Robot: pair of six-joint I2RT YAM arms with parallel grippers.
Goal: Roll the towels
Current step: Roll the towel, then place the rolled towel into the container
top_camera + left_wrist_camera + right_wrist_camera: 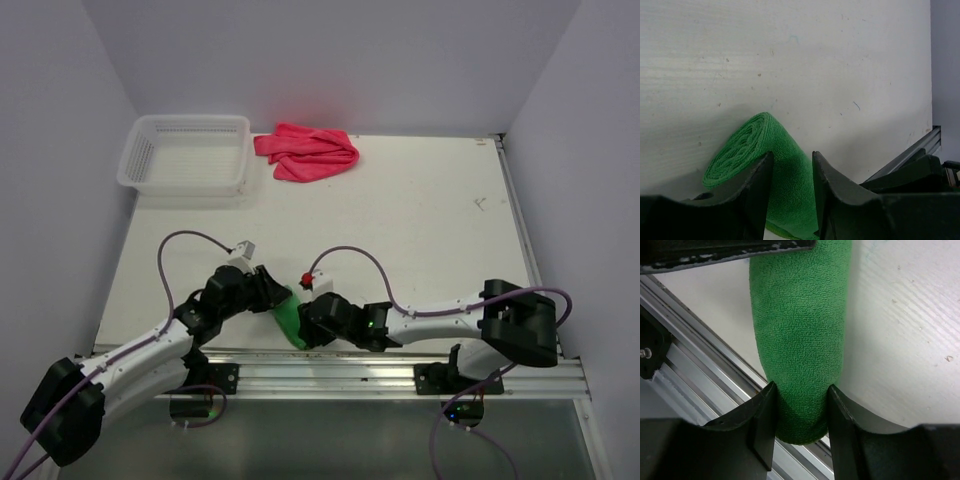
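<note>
Right gripper (801,387) has its jaws closed in on the near end of the green towel (800,315), one finger touching each side, so I'd call that a grip. Left gripper (792,157) straddles the same roll toward its other end with fleece filling the gap. Can't tell if it's actually squeezing though.

The towel is a fat roll lying on the table (420,230) at the near edge, one end right by the aluminium rail (700,385) and the spiral showing at the other.

My guess is it's light, squashy, grippy fleece that's hard to damage, but the roll could spring loose. I'd hold it across the middle, pinning the outer flap.

Pink towel (308,152) sits crumpled and unrolled at the back beside the mesh basket (135,160). I'd take that one by a short edge.
</note>
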